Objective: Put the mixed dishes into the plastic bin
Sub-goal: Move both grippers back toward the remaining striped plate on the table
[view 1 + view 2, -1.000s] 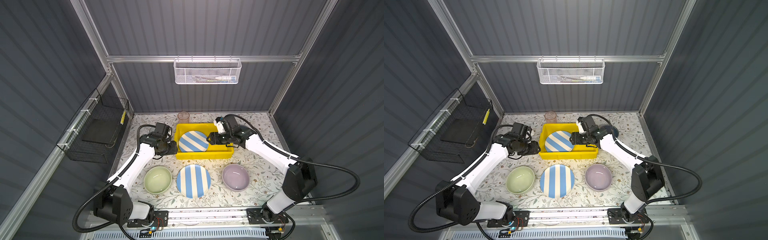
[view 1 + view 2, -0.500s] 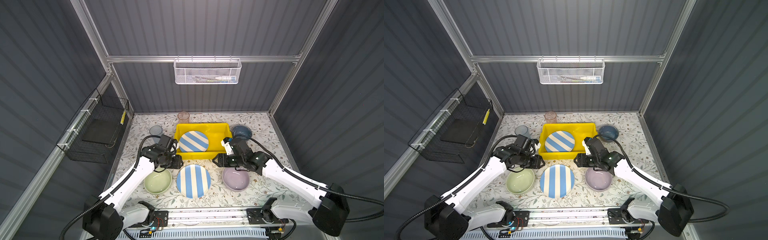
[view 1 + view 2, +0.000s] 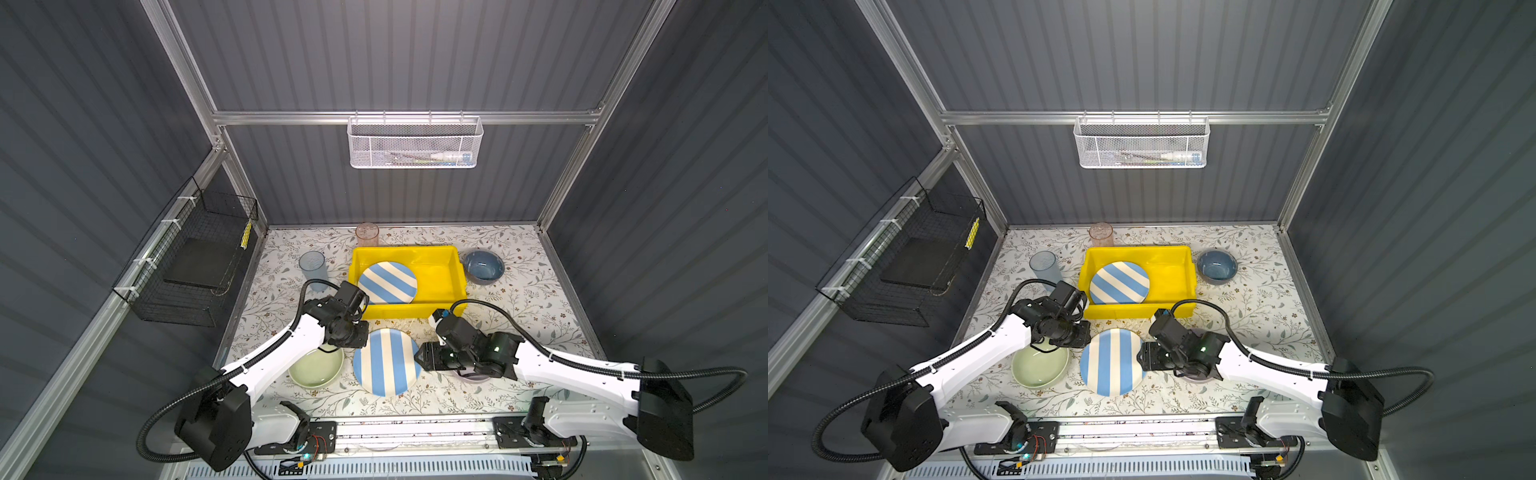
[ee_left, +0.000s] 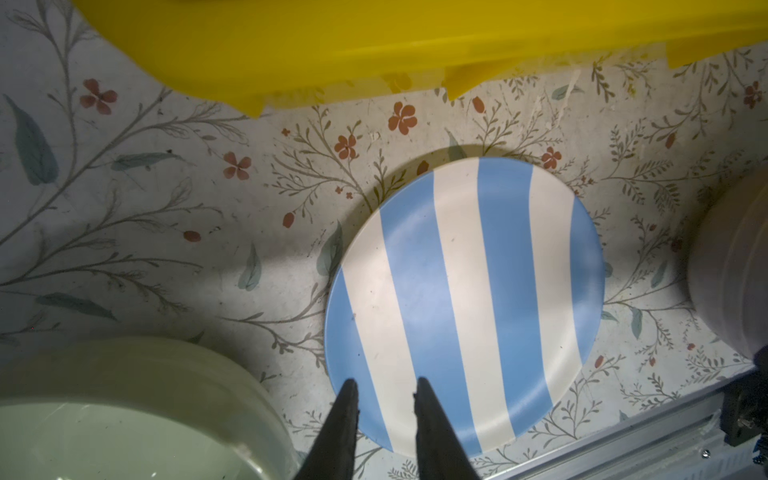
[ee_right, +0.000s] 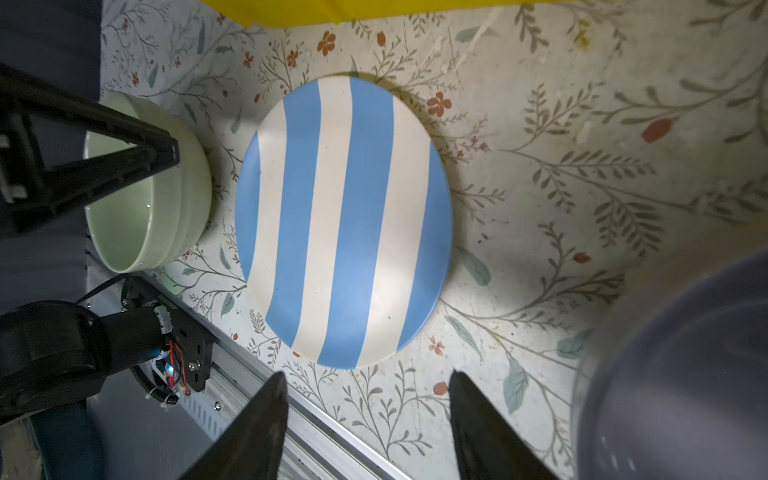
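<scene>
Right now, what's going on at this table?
Two robot arms are loading dishes into the yellow plastic bin, which holds one blue-and-white striped plate. A second striped plate lies on the table between them. The left gripper is over its rim, jaws narrowly apart, and the right gripper hovers open beside it. Neither holds anything. The pale green bowl, lilac bowl, blue bowl and two translucent tumblers stand outside the bin.

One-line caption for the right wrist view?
Right gripper, jaws open, facing the striped plate between the green bowl and lilac bowl.
</scene>
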